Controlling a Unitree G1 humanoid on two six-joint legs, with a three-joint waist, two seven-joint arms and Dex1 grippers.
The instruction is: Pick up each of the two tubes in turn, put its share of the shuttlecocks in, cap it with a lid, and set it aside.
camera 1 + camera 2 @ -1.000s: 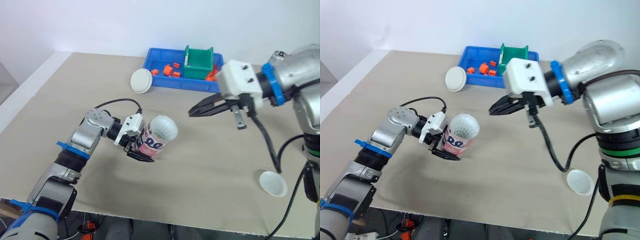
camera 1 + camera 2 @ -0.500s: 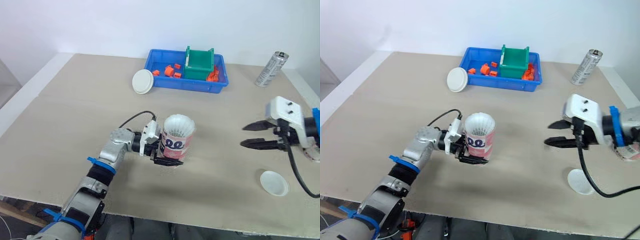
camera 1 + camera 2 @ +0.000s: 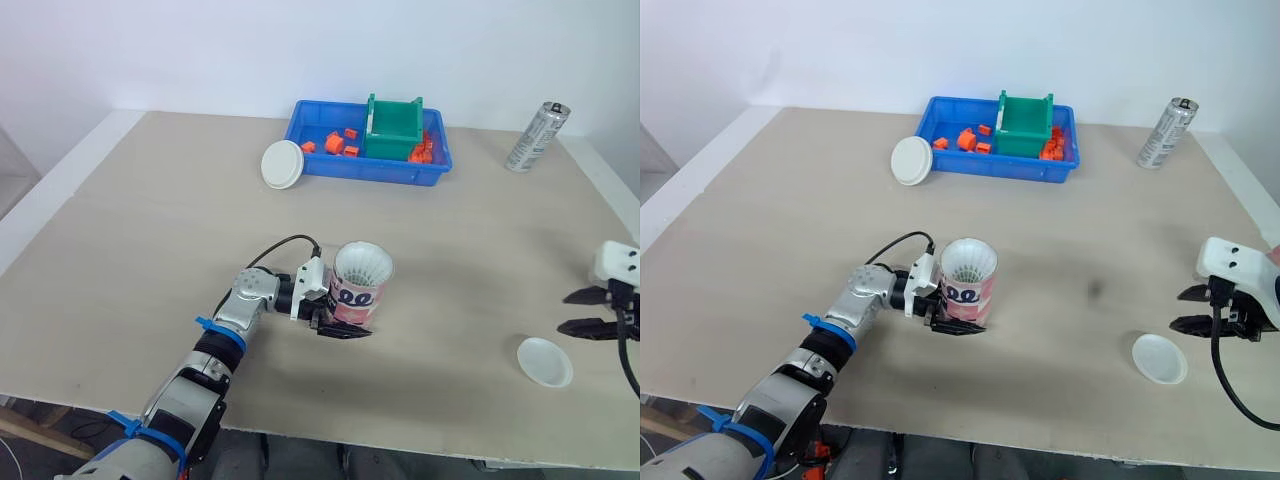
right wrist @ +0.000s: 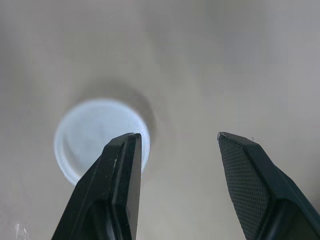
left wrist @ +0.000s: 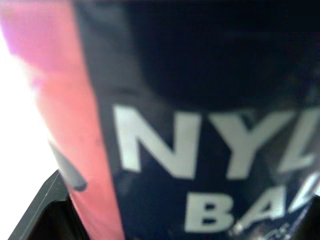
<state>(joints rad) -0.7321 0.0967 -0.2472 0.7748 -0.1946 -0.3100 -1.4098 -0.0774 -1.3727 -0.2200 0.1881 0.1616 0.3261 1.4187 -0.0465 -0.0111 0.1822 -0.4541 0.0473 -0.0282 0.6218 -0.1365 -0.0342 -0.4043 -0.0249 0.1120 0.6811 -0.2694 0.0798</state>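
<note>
A pink and dark tube (image 3: 356,300) stands upright near the table's front middle, with white shuttlecock feathers (image 3: 362,266) showing in its open top. My left gripper (image 3: 345,314) is shut on the tube's lower part; its printed side (image 5: 200,125) is pressed close in the left wrist view. A white lid (image 3: 545,361) lies flat at the front right. My right gripper (image 3: 573,311) hovers open just to the right of that lid and a little above it. In the right wrist view the lid (image 4: 95,135) lies beyond one finger (image 4: 120,170), nothing between the jaws.
A second white lid (image 3: 283,163) lies at the back, left of a blue bin (image 3: 340,168) holding orange parts and a green box (image 3: 393,125). A metal can (image 3: 536,137) stands at the back right. The table's front edge runs well below the tube.
My right gripper has opened and swung from the table's middle down to the front right beside the lid. My left gripper has carried the tube rightward and brought it upright.
</note>
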